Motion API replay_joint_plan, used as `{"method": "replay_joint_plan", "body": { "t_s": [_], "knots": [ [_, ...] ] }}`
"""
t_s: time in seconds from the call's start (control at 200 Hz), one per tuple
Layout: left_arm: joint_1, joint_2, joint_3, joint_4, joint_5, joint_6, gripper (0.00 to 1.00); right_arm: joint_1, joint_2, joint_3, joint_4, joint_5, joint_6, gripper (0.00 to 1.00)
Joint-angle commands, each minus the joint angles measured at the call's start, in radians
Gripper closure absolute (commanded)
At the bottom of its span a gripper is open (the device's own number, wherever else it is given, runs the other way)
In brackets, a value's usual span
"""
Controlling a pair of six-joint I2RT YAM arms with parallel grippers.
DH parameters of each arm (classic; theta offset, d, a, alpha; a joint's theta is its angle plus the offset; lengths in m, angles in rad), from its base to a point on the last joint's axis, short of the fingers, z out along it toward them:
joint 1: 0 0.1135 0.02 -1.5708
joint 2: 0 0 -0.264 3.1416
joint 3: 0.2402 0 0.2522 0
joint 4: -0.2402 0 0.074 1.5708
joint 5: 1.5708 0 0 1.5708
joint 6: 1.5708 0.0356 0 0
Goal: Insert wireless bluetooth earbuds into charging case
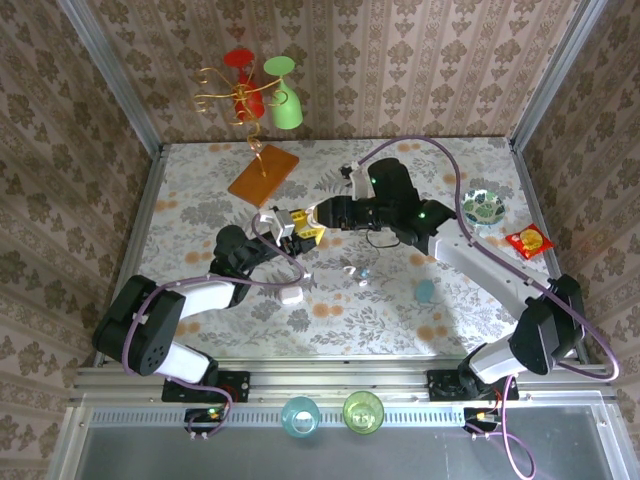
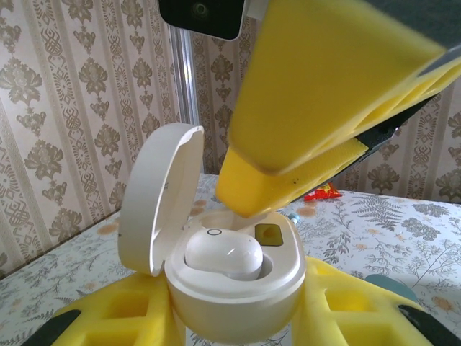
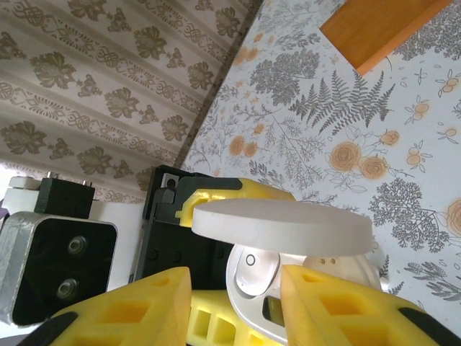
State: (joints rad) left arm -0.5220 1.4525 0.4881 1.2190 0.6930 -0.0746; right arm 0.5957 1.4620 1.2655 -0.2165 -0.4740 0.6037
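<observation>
Left wrist view: the left gripper is clamped on the white charging case, which sits between its two yellow fingers, held by its lower body.

The case stands upright with its open mouth facing up, away from the palm. Its long axis seems to run out from the palm, the way the fingers point. The lid is swung open on the left finger's side and stands nearly vertical.

One white earbud lies in the socket nearest the palm, rounded back up. Its long axis runs across the case, roughly level.

The socket beyond it, away from the palm, looks empty, and a small yellowish patch shows on the rim opposite the lid.

Just above that socket hangs a yellow finger of the right gripper, slanting down from the upper right. Whether its tip touches the rim is unclear.

Right wrist view: the right gripper has its fingers spread, with nothing visibly pinched between them. The case and seated earbud show in the gap, just past the fingertips.

Top external view: beyond both grippers, on the table to the left gripper's right, lie tiny glossy pieces, likely more earbuds.

Judged from this, the task is about half done. One earbud is seated, one socket remains to be filled, and the lid is not yet shut.
</observation>
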Motion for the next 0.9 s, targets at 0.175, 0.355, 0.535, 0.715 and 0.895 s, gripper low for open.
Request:
{"method": "replay_joint_plan", "body": {
  "t_s": [0.175, 0.355, 0.535, 0.715, 0.895],
  "knots": [
    [0.016, -0.028, 0.017, 0.057, 0.022, 0.007, 0.72, -0.002, -0.191, -0.085, 0.003, 0.021, -0.110, 0.48],
    [0.037, -0.059, -0.003, 0.051, 0.022, 0.005, 0.72, -0.047, -0.357, -0.209, -0.037, 0.204, -0.108, 0.45],
    [0.051, -0.098, -0.022, 0.018, 0.018, 0.017, 0.72, -0.123, -0.389, -0.308, -0.059, 0.296, -0.054, 0.45],
    [0.051, -0.167, -0.035, -0.034, 0.009, 0.031, 0.72, -0.125, -0.249, -0.306, -0.050, 0.270, -0.042, 0.45],
    [0.050, -0.221, -0.040, -0.045, 0.013, 0.006, 0.72, -0.082, -0.045, -0.212, -0.107, 0.285, -0.070, 0.48]
  ]
}}
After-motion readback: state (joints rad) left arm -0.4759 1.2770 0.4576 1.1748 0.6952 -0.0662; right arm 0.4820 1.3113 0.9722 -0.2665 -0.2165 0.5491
